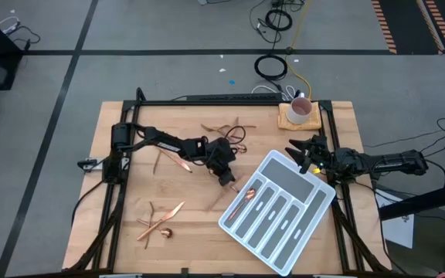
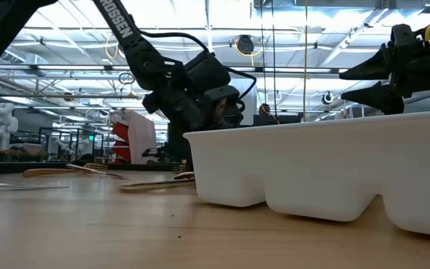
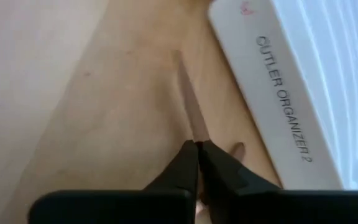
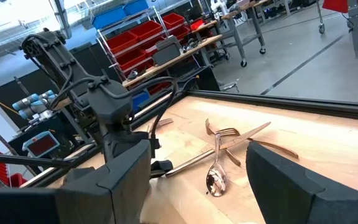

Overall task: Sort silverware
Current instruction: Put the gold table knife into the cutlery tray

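Note:
My left gripper (image 1: 228,177) is just off the left long edge of the grey-white tray (image 1: 309,210) and is shut on one thin copper piece of silverware (image 3: 188,99). More copper silverware lies flat on the table: a heap at the far side (image 1: 224,131), two pieces (image 1: 173,161) under the left arm, and a small group near the near-left corner (image 1: 161,220). One piece lies in the tray's leftmost compartment (image 1: 246,202). My right gripper (image 1: 301,154) is open above the tray's far corner and touches nothing. My left gripper pinches the thin copper piece at one end (image 3: 197,138) between its two fingertips (image 3: 185,163). The fingers run along its length and point downward. The rest of the piece reaches out past the fingertips beside the tray's wall (image 3: 278,93). I cannot tell whether its free end touches the table.
A pink-white cup on a wooden coaster (image 1: 300,113) stands at the far right, behind the right gripper. The tray lies at a slant across the table's right near part. Bare wood (image 1: 184,189) shows between the silverware groups. Black rails frame the table's edges.

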`<action>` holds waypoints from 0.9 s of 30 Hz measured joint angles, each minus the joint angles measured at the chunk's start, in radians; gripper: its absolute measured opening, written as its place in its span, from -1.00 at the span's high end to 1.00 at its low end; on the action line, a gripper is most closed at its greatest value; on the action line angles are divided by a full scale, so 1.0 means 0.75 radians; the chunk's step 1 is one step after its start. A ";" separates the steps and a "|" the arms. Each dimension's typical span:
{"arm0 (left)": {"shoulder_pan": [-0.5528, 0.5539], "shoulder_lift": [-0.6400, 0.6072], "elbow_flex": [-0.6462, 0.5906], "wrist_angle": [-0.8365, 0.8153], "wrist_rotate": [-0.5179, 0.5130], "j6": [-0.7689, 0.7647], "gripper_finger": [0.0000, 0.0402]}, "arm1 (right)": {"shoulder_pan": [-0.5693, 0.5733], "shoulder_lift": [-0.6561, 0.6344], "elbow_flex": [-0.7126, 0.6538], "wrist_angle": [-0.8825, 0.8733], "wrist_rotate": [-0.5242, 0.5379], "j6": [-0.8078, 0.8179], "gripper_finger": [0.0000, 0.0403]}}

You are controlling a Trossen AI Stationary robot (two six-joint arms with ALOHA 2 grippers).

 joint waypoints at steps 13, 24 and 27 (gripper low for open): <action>0.033 -0.035 -0.002 -0.007 0.023 -0.060 0.99 | 0.000 0.000 0.000 0.000 0.001 0.000 -0.23; 0.117 -0.121 -0.006 -0.017 0.021 -0.128 1.00 | 0.000 0.000 0.000 0.000 0.001 0.002 -0.23; 0.142 -0.160 -0.003 -0.011 0.022 -0.140 1.00 | 0.000 0.000 0.000 0.000 0.001 0.003 -0.23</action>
